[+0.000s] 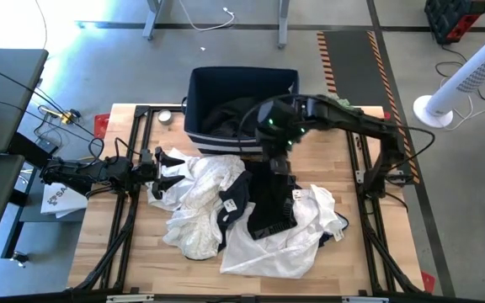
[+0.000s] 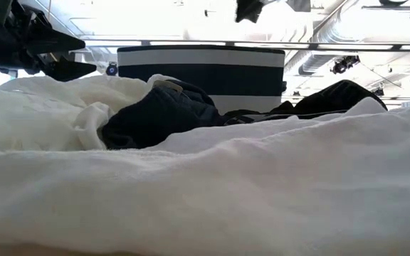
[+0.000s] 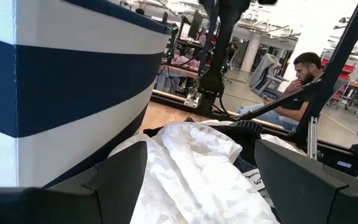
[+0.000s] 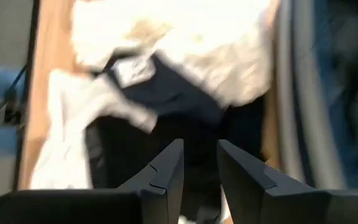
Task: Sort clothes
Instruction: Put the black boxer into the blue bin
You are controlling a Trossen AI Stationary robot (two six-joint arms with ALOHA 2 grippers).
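Clothes (image 1: 251,215) lie heaped on our table (image 1: 125,261) before the striped bin (image 1: 241,109). Our right gripper (image 1: 274,160) is empty and partly open above a black garment (image 1: 269,206) that lies in the pile. Our left gripper (image 1: 165,168) waits, jaws wide.

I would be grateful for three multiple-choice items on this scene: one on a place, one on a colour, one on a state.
1. Where does the bin stand?
A. On the floor
B. At the table's far edge, behind the clothes
C. Under the pile

2. What colours is the bin?
A. Navy with white stripes
B. Red
C. Plain green

3. How is the left gripper?
A. Open
B. Shut on a white shirt
C. Shut on the bin's rim

Key: 1 B, the bin sits beyond the clothes. 2 A, its wall shows navy and white bands. 3 A, the left gripper has its fingers spread, holding nothing.
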